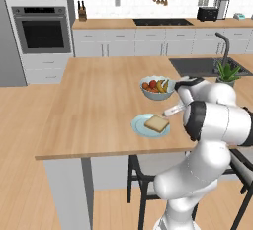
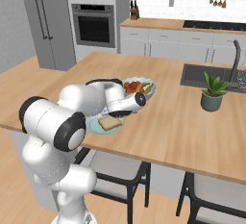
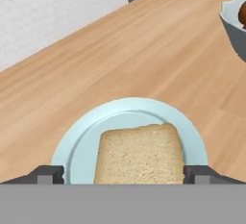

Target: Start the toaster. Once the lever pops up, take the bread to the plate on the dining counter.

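Note:
The bread [image 3: 139, 153], a tan slice with a darker crust, lies flat on the pale blue plate [image 3: 86, 131] near the front edge of the dining counter [image 3: 120, 50]. My gripper [image 3: 124, 175] hovers just above the slice, open, with one fingertip wide of it on each side and nothing held. From the base, the bread [image 1: 157, 124] and plate [image 1: 140, 126] sit just left of the gripper [image 1: 167, 113]. The right base view has the bread [image 2: 109, 123] on the plate [image 2: 92, 125] under my gripper [image 2: 115, 114]. The black toaster [image 1: 207, 13] stands far off on the wall counter.
A pale bowl of fruit [image 1: 157, 88] stands just behind the plate, close to my hand. A potted plant [image 2: 213, 93] and a sink [image 2: 206, 76] lie to the right. Dark chairs [image 1: 143, 174] are tucked under the counter's front edge.

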Robot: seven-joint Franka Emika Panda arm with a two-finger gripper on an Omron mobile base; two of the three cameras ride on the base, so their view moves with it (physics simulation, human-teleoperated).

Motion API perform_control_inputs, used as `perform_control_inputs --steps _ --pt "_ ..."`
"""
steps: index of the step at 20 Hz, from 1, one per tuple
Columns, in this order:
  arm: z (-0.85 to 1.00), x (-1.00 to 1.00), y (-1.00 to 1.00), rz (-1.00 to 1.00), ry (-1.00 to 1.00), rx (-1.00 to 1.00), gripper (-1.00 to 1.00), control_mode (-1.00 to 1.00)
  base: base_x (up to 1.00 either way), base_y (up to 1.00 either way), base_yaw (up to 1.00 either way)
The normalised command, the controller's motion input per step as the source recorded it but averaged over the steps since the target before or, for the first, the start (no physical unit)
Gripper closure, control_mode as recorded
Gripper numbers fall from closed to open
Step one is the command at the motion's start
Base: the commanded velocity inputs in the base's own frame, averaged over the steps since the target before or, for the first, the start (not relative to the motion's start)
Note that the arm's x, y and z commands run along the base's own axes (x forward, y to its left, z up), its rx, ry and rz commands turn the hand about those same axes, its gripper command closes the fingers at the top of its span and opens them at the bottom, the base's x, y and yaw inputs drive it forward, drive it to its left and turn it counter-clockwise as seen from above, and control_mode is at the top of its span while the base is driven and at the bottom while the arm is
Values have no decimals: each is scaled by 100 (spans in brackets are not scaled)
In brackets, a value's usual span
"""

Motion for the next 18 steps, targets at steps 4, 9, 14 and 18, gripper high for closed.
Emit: perform_control_inputs --steps 4,9,14,18 --pt "38 -10 0 -2 0 -3 -100 -100 0 0 0" --pt "33 -61 24 -6 0 -4 -100 -100 0 0 0" --pt "32 -98 17 -19 0 -5 -100 -100 0 0 0" --pt "36 -97 23 -25 0 -11 -100 -100 0 0 0"
